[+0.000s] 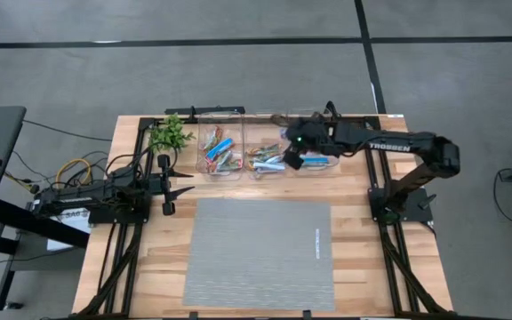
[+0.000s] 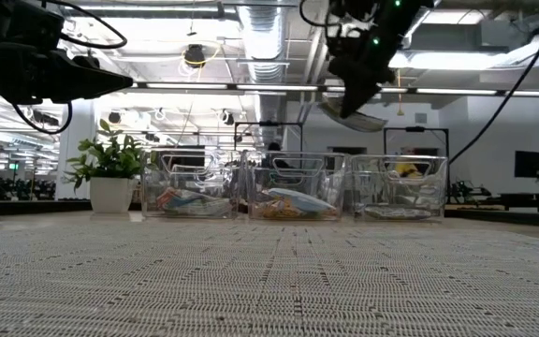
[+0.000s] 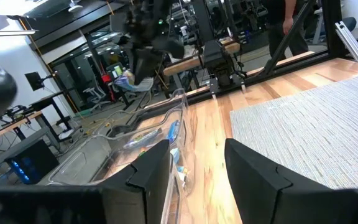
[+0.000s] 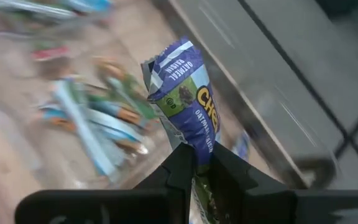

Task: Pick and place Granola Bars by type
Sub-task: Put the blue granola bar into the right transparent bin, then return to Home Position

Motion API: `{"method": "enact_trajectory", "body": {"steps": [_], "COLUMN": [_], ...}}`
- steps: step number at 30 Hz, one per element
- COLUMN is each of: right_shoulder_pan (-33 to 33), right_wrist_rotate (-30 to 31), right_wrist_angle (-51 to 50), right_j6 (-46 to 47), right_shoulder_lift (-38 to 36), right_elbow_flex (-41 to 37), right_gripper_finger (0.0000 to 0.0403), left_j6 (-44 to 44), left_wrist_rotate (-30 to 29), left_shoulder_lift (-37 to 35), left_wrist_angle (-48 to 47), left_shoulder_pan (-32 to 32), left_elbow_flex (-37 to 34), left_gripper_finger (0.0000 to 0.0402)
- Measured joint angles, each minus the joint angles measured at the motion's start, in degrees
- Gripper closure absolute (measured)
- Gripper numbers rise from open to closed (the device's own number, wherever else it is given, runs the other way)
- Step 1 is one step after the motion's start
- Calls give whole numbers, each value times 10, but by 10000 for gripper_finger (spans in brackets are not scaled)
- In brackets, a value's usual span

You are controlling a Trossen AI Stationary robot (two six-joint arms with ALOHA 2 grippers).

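1. Near zone: grey mat on wooden table; nothing is seen lying on it.
2. Left side, mid depth: left gripper is parked over bare wood, just left of the mat's far-left corner. Jaws are seen apart w/ nothing between them; its fingers frame the bin row ahead. Arm judged idle.
3. Far zone: three clear bins in a row along the far edge, plant to their left. Loose Granola Bars lie mixed in the left and middle bins, blue, silver and orange wrappers; a few are also seen in the right bin.
4. Right gripper is held above the bin row, approx. over the gap between middle and right bins, clear of the rims in the low view. Jaws are clamped on one blue-purple bar.
5. Key relation: the held bar's long axis runs straight out from the jaws, pinched at one end, free end forward. The right bin lies just right of and below it; the right arm is far nearer than the left. Next move judged a short shift right and a lowering over that bin, if its type belongs there.
6. Not resolved: wrist view background is blurred, so the bin under the bar can't be confirmed; right bin contents are partly hidden by the gripper from above; exact bar count unclear.
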Motion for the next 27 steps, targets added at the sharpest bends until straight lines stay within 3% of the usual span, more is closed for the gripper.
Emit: {"method": "enact_trajectory", "body": {"steps": [8, 15, 27], "right_shoulder_pan": [-73, -107, -124], "right_wrist_rotate": [1, 0, -2], "right_wrist_angle": [-64, -71, -83], "right_j6": [135, 149, 134], "right_shoulder_lift": [-3, -2, -2], "right_elbow_flex": [0, 0, 0], "right_gripper_finger": [365, 358, 246], "left_j6": [0, 0, 0], "left_wrist_rotate": [0, 0, 0], "left_shoulder_lift": [0, 0, 0], "left_wrist_angle": [0, 0, 0], "left_shoulder_pan": [0, 0, 0], "left_elbow_flex": [0, 0, 0], "left_gripper_finger": [253, 253, 253]}}
